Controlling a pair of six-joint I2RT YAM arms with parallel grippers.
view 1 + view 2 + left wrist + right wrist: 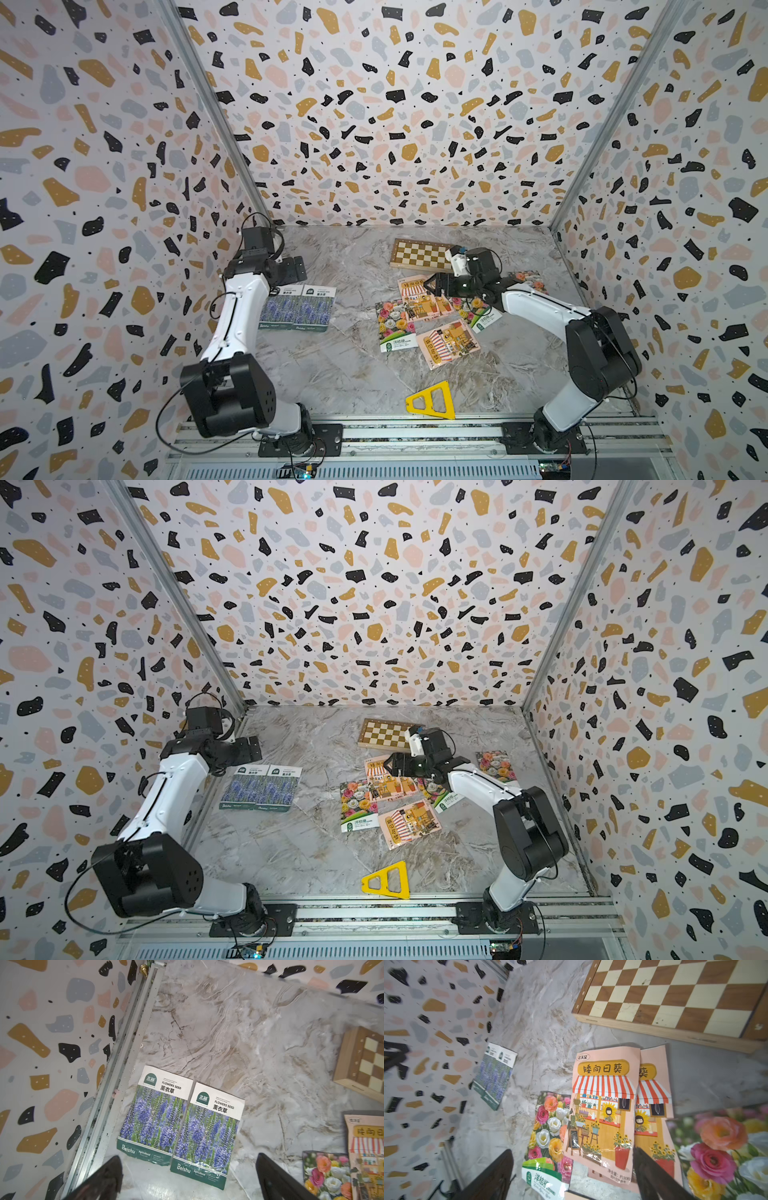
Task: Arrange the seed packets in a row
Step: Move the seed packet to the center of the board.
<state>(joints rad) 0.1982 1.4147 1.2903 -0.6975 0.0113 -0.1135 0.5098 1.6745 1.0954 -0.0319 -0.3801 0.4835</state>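
Left gripper (188, 1158) and right gripper (572, 1152), both spread wide and empty, above eight seed packets (395, 326) on a grey-veined marble tabletop (353, 374) walled on three sides by terrazzo-print panels (415, 104).

The left gripper hangs over two lavender packets (153, 1115) lying side by side with edges touching, at 9 o'clock on the table close to the wall rail. The right gripper hovers over three pink shop packets (602, 1105) near centre: two overlap, and the third sits at 5 o'clock of them. Of the three flower packets (355, 806), one is tucked under the pink pair at 8 o'clock, one at 4 o'clock is partly hidden by the right arm (540, 309), and one lies alone at 2 o'clock beyond that arm. One chessboard (419, 254) lies at 12 o'clock and one yellow triangle (432, 401) at 6 o'clock.
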